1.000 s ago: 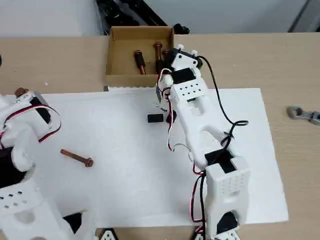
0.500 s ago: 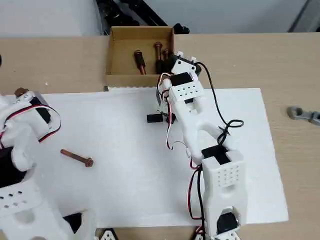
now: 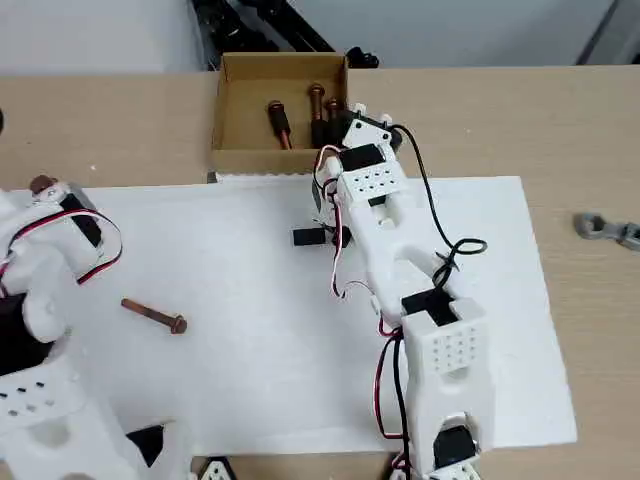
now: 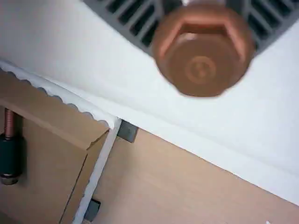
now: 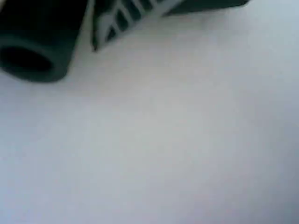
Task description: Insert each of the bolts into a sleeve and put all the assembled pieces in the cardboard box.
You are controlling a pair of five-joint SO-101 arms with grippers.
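Observation:
My left gripper [image 3: 45, 192] stays at the table's left edge, shut on a copper bolt whose hex head [image 4: 202, 49] sits against the grey ribbed pads [image 4: 126, 14]. The right gripper [image 3: 322, 230] is low over the white sheet, just in front of the cardboard box [image 3: 232, 110], shut on a black sleeve [image 3: 309, 237]. Close up, that sleeve [image 5: 35, 42] shows its open end beside a ribbed finger [image 5: 126, 16]. A loose bolt [image 3: 153, 315] lies on the sheet at the left. In the box lie assembled pieces [image 3: 278, 122], one of them [image 4: 9, 149] also showing past the left gripper.
The white sheet [image 3: 250, 380] covers the middle of the wooden table. A metal wrench [image 3: 605, 228] lies at the far right edge. Dark equipment [image 3: 250, 25] stands behind the box. The right arm's cables [image 3: 440, 235] hang beside its links.
The right arm's lower links have moved a little toward the box and slightly left; the sleeve stayed about where it was. The left arm and the loose bolt have not moved.

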